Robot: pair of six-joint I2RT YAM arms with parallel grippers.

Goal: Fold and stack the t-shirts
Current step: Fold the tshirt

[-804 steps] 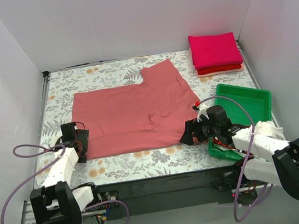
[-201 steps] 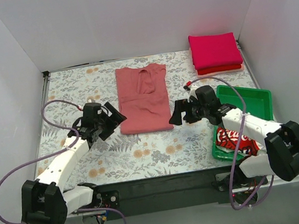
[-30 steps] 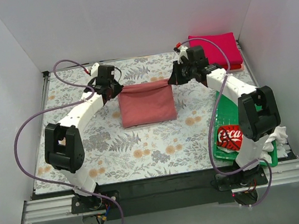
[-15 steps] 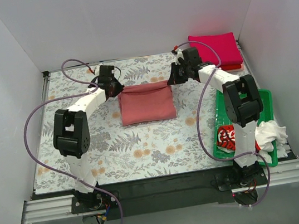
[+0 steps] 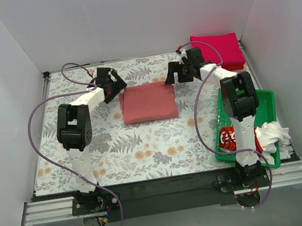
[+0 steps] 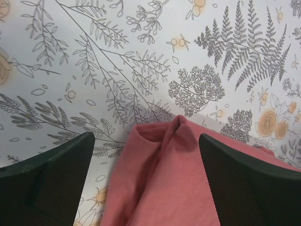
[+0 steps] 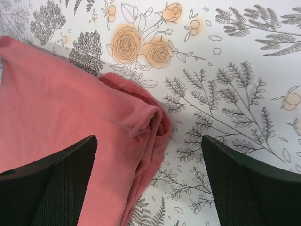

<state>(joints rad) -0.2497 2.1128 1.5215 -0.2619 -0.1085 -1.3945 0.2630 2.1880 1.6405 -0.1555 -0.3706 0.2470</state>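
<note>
Top external view shows a dusty salmon-red t-shirt (image 5: 148, 102) folded into a compact rectangle, lying flat on the floral table covering (image 5: 145, 148) a little behind the middle of the table. Both arms reach far forward to its 2 rear corners: the left gripper (image 5: 114, 84) is at the rear left corner and the right gripper (image 5: 176, 74) is just beside the rear right corner. In the left wrist view the 2 black fingers (image 6: 47, 179) stand wide apart, and the bunched corner of the shirt lies on the covering between them, touching neither pad. In the right wrist view the fingers (image 7: 254, 183) are also spread wide; the rounded folded corner of the shirt lies between them, nearer to the finger on the left of that picture, and I cannot tell if it touches that finger. No gripper holds cloth. In the far right corner of the table there is a stack of folded t-shirts (image 5: 217, 50), magenta on top and red under it. A green plastic tray (image 5: 263, 102) sits at the right edge, and a red t-shirt with white Coca-Cola lettering (image 5: 227, 137) and a white cloth (image 5: 271, 135) lie crumpled at its near end.
</note>
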